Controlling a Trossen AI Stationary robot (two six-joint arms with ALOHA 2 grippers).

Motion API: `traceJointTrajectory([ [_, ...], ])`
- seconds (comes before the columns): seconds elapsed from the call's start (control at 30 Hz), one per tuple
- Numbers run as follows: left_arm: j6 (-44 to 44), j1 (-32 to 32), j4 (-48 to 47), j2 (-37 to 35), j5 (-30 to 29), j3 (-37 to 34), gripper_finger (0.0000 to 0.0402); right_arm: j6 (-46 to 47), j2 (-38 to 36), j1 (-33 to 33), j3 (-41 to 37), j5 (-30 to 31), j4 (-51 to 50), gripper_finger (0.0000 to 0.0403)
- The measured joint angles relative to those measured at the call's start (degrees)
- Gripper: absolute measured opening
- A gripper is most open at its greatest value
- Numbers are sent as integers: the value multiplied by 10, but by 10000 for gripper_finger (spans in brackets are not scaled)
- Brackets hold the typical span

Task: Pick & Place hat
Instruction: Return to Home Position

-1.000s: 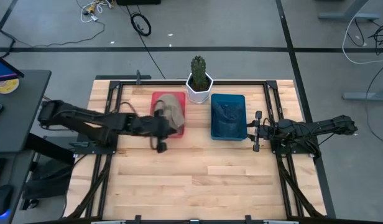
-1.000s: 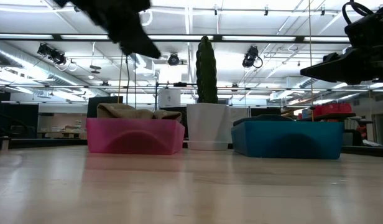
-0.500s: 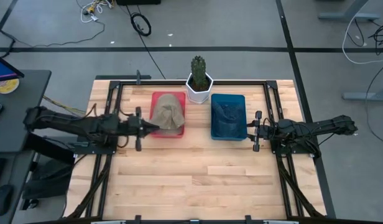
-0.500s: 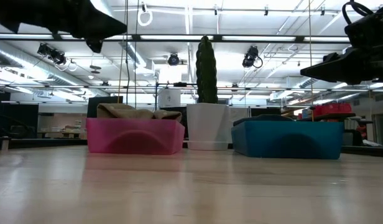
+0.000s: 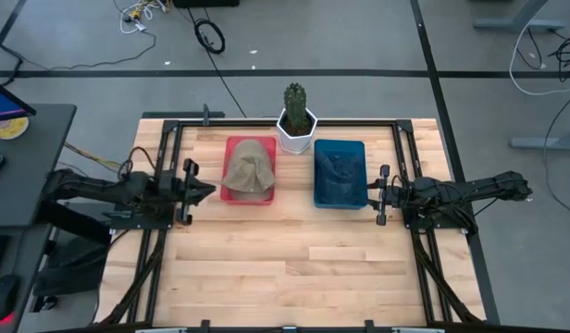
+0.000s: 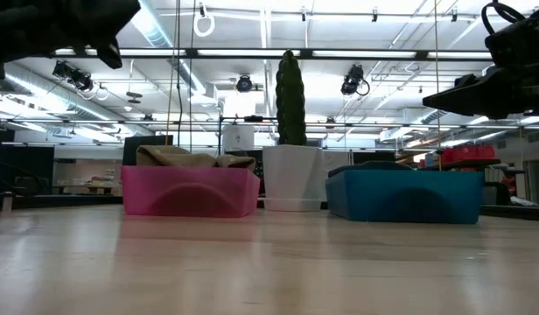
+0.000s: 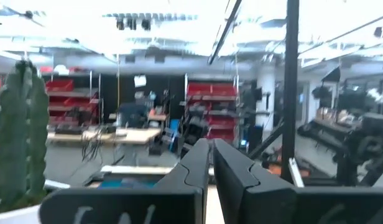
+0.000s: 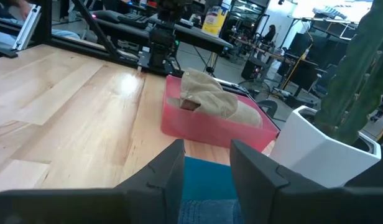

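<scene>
The tan hat (image 5: 250,169) lies crumpled in the pink bin (image 5: 231,191), its top showing above the bin's rim in the low view (image 6: 184,157) and in the right wrist view (image 8: 213,94). My left gripper (image 5: 209,191) is shut and hovers level at the table's left side, just left of the pink bin; its fingers (image 7: 210,165) are together in the left wrist view. My right gripper (image 5: 371,194) is open and waits beside the blue bin (image 5: 340,173), which holds a dark blue cloth.
A cactus in a white pot (image 5: 296,122) stands at the far edge between the two bins. Black metal rails (image 5: 165,166) run along the table's left, right and far sides. Bare wooden tabletop (image 5: 285,259) stretches across the near half.
My left gripper has drawn back from above the pink bin toward the table's left edge, level and shut on nothing. The hat has stayed in the bin and now shows whole from above. My right arm has kept still.
</scene>
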Motion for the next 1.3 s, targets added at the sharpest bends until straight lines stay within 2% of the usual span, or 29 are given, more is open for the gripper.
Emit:
traceJointTrajectory([
  [0.43, 1, 0, -66, -105, 3, -7, 28, 0, 0, 0, 0, 0, 0, 133],
  [0.73, 1, 0, -117, -166, 33, -6, 28, 0, 0, 0, 0, 0, 0, 133],
  [0.83, 2, 0, -118, -168, 58, -7, 28, 0, 0, 0, 0, 0, 0, 132],
  [1.1, 1, 0, -124, -166, 77, -7, 28, 0, 0, 0, 0, 0, 0, 133],
  [1.3, 4, 1, -64, -165, 76, -42, 28, 0, 0, 0, 0, 0, 0, 133],
])
